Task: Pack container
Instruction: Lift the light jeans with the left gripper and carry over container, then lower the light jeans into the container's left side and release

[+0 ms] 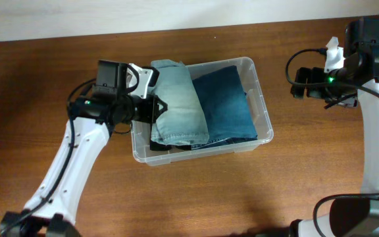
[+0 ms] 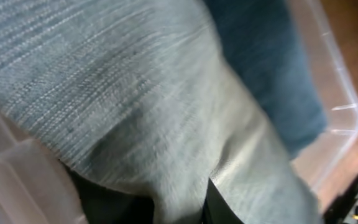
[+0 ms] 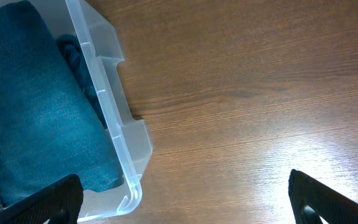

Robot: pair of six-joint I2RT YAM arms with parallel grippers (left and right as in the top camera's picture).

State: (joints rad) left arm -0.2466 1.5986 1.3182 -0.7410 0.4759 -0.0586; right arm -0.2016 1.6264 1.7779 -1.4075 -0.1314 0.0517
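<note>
The container (image 1: 262, 99) is a clear plastic tub in the middle of the table. In it lie folded light blue jeans (image 1: 179, 99) on the left and folded dark blue jeans (image 1: 226, 99) on the right. My left gripper (image 1: 158, 108) reaches over the tub's left wall. In the left wrist view its fingers (image 2: 179, 208) are shut on a fold of the light jeans (image 2: 135, 93). My right gripper (image 1: 296, 82) is open and empty above bare table, right of the tub. In the right wrist view its fingers (image 3: 185, 202) stand wide apart beside the tub's corner (image 3: 129, 186).
A dark garment (image 1: 160, 145) shows under the light jeans at the tub's front left. The brown wooden table (image 1: 308, 171) surrounds the tub. The dark jeans (image 3: 36, 106) lie a little short of the tub's right wall.
</note>
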